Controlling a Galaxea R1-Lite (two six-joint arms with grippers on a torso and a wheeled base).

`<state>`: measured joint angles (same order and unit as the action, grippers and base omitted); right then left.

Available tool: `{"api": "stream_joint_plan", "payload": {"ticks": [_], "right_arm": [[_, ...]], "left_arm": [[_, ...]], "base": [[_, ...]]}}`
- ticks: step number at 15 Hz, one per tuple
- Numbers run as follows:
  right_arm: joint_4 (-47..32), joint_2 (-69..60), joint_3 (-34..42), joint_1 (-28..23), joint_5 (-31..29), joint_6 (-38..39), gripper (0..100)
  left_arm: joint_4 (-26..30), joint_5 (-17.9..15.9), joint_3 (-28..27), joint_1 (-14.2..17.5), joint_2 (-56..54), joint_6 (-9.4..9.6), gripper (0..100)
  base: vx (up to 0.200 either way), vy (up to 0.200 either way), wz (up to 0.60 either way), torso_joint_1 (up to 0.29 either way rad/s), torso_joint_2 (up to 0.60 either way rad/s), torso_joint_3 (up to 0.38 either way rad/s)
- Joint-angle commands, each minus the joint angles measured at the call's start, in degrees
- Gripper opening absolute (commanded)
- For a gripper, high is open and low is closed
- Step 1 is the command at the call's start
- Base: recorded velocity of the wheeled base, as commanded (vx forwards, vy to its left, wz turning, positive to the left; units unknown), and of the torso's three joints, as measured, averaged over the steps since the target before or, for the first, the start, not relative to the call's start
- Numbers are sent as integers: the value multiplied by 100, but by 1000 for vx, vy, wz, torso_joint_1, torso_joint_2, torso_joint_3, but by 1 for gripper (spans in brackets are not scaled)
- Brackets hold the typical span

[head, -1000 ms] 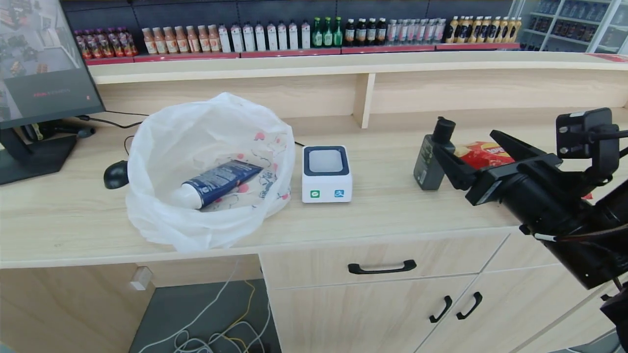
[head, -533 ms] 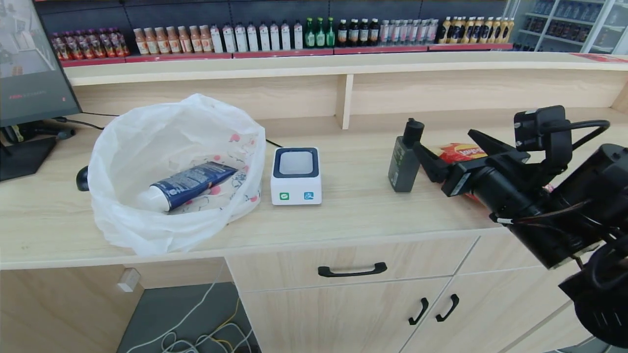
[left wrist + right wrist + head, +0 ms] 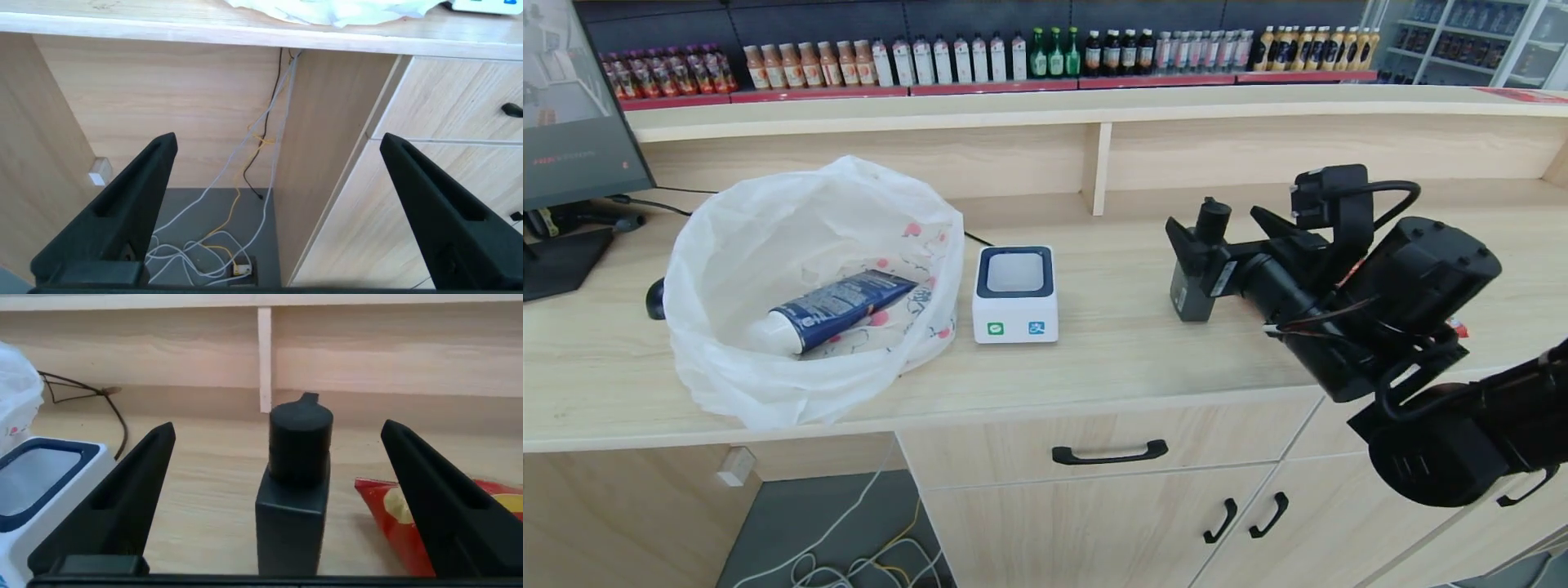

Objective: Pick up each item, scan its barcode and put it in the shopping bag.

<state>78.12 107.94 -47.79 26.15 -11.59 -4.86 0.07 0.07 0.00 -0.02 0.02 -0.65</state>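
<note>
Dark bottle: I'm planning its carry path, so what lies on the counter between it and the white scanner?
Only bare counter lies between the dark bottle and the white scanner, as the head view shows.

bottle [image 3: 296, 490] upright between the spread fingers of right gripper [image 3: 278, 429], gap each side. chip packet [image 3: 391, 513] crowds the bottle's far side from the scanner [image 3: 1015, 294]. bare counter [image 3: 1119, 327] between bottle and scanner. bag [image 3: 727, 269] mouth open upward; tube [image 3: 841, 306] lies inside. divider post [image 3: 1097, 167] stands behind, well back.
</note>
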Motion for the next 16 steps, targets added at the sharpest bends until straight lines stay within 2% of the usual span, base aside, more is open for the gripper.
{"api": "stream_joint_plan", "payload": {"ticks": [1,6,16], "right_arm": [[-25,448,-354,66,-89,91,100],[-16,1010,-881,13,-317,223,100],[19,1160,-890,136,-669,601,100]], "left_arm": [[1,1,0,2,-2,3,100],[-7,1,0,2,-2,3,100],[-7,1,0,2,-2,-6,100]], "base": [[0,0,0,0,0,0],[0,0,0,0,0,0],[0,0,0,0,0,0]]}}
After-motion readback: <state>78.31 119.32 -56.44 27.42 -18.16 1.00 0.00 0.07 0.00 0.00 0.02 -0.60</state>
